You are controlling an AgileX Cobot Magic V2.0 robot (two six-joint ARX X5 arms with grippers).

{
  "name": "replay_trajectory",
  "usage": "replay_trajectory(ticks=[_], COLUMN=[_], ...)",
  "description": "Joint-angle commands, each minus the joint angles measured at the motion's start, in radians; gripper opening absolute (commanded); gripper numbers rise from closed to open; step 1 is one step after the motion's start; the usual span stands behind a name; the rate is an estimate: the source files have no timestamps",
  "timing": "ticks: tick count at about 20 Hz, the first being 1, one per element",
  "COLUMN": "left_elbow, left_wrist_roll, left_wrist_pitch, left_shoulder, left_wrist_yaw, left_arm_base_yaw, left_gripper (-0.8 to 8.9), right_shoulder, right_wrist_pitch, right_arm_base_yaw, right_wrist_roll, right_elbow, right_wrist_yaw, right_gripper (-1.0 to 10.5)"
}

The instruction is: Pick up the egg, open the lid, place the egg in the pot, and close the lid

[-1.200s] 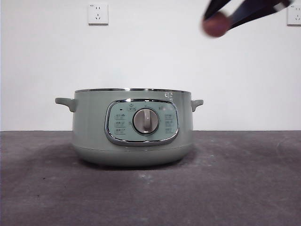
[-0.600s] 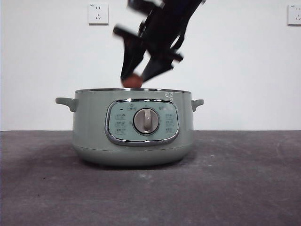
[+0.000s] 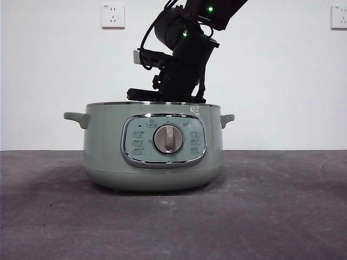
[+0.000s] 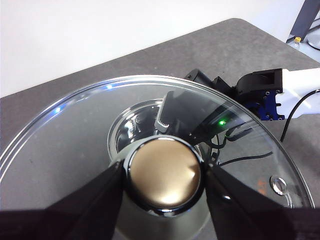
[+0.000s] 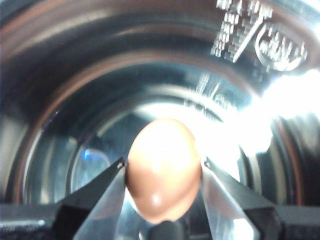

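The pale sage-green pot (image 3: 152, 162) stands open in the middle of the table. My right arm (image 3: 181, 59) reaches down into it from above, and its jaws are hidden below the rim in the front view. In the right wrist view my right gripper (image 5: 163, 162) is shut on the reddish-brown egg (image 5: 162, 175) inside the pot's shiny steel bowl (image 5: 65, 75). My left gripper (image 4: 165, 175) is shut on the knob (image 4: 165, 167) of the glass lid (image 4: 65, 135) and holds it above the pot. The pot's bowl (image 4: 127, 132) and the right arm (image 4: 260, 90) show through and past the glass.
The pot's chrome-framed panel with a silver dial (image 3: 168, 139) faces the front camera. The dark grey table (image 3: 271, 206) runs to a white wall with two sockets (image 3: 113, 15) (image 3: 339, 16). The pot's side handles (image 3: 76, 118) stick out.
My right arm has swung from the upper right down over the pot. It has lowered the egg below the rim, so the egg no longer shows in the front view.
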Motion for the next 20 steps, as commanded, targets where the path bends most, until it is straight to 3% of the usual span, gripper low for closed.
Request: replay_trajectory(ticks=[1, 4, 5, 7, 8, 13, 16, 20], left_elbow=[0.015, 0.015, 0.015, 0.015, 0.015, 0.015, 0.015, 0.015], left_wrist_roll=[0.011, 0.011, 0.011, 0.011, 0.011, 0.011, 0.011, 0.011], left_wrist_pitch=[0.043, 0.043, 0.042, 0.041, 0.043, 0.052, 0.068, 0.148], left_shoulder=[-0.014, -0.014, -0.014, -0.014, -0.014, -0.005, 0.042, 0.158], left_wrist_yaw=[0.011, 0.011, 0.011, 0.011, 0.01, 0.01, 0.011, 0.042], left_arm_base_yaw=[-0.002, -0.002, -0.002, -0.002, -0.002, -0.002, -0.002, -0.009], left_gripper=[-0.08, -0.08, -0.08, -0.08, -0.08, -0.08, -0.08, -0.08], right_shoulder=[0.023, 0.024, 0.024, 0.021, 0.012, -0.171, -0.384, -0.652], right_wrist_pitch=[-0.044, -0.047, -0.047, -0.033, -0.027, -0.028, -0.129, -0.18], right_arm_base_yaw=[0.002, 0.002, 0.002, 0.002, 0.002, -0.013, -0.044, -0.085], right_wrist_roll=[-0.034, -0.035, -0.035, -0.032, -0.027, 0.03, 0.097, 0.11], right_elbow=[0.004, 0.004, 0.004, 0.004, 0.006, 0.008, 0.008, 0.008], right_wrist_yaw=[0.002, 0.001, -0.001, 0.0, 0.003, 0.023, 0.121, 0.134], right_gripper=[-0.1, -0.1, 0.8, 4.3, 4.8, 4.8, 4.8, 4.8])
